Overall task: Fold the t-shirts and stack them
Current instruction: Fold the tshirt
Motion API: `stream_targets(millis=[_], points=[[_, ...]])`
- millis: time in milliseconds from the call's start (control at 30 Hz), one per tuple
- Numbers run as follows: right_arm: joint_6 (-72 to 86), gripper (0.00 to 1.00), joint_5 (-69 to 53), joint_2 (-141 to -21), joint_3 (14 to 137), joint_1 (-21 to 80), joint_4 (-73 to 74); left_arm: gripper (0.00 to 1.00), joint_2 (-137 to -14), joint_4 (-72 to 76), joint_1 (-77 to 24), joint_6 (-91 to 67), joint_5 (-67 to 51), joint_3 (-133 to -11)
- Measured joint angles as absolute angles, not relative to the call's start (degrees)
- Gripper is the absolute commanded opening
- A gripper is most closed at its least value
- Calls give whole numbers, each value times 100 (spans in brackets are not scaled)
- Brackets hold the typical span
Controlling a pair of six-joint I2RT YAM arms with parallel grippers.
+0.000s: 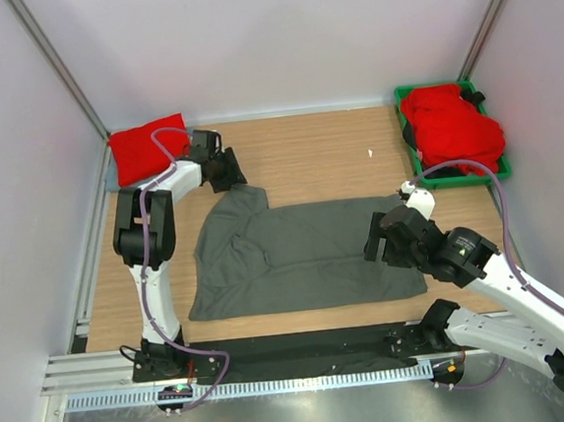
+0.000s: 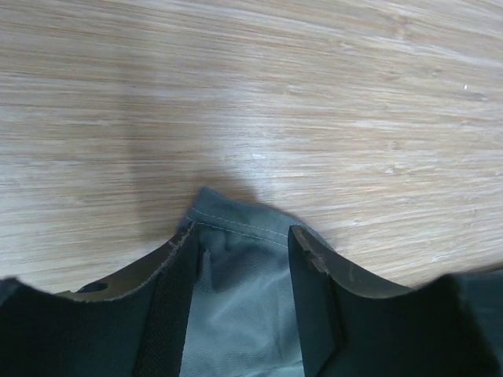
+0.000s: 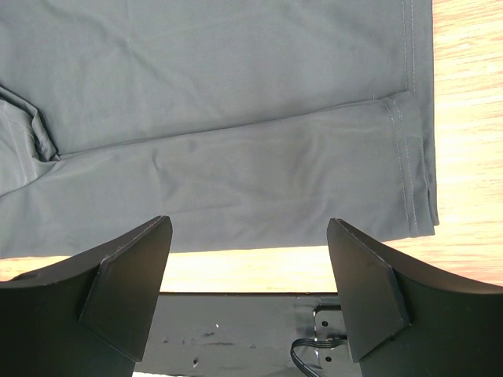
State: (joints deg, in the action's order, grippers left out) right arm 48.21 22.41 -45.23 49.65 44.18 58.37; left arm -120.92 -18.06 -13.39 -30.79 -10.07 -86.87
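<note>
Closest to its camera, the left gripper stands low over the wooden table. Its jaws are apart with a hemmed corner of the dark grey t-shirt between them, not yet pinched. That placement reads as the setup for lifting this corner into a fold.

In the top view, at the upper left of the frame, a folded red t-shirt lies in the back corner. It is likely the start of the stack, set away from the working area. The grey shirt lies spread across the middle of the table, rumpled at its left end and flat toward the right.

At the right of the frame the right gripper hovers over the shirt's right edge, jaws spread wide and holding nothing. It is probably placed to take the opposite end so both arms can fold together.

In the upper right corner a green bin holds a loose heap of red t-shirts, apparently waiting their turn.
</note>
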Motion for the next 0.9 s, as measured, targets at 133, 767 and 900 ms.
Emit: stream_targets(millis=[133,767,900], points=[[4821,86,2241,-4525,4965,4418,5837,29,-12097,-1820,-1441,-3085,-1004,-8680],[4705,88,2344,-5030,5229,4421,5671,67,-11725,-2541,-1603,-2683,-156,-9000],[4698,88,2340,-5037,5229,4418,5645,58,-11858,-2700,-1592,-2558,60,-9456]])
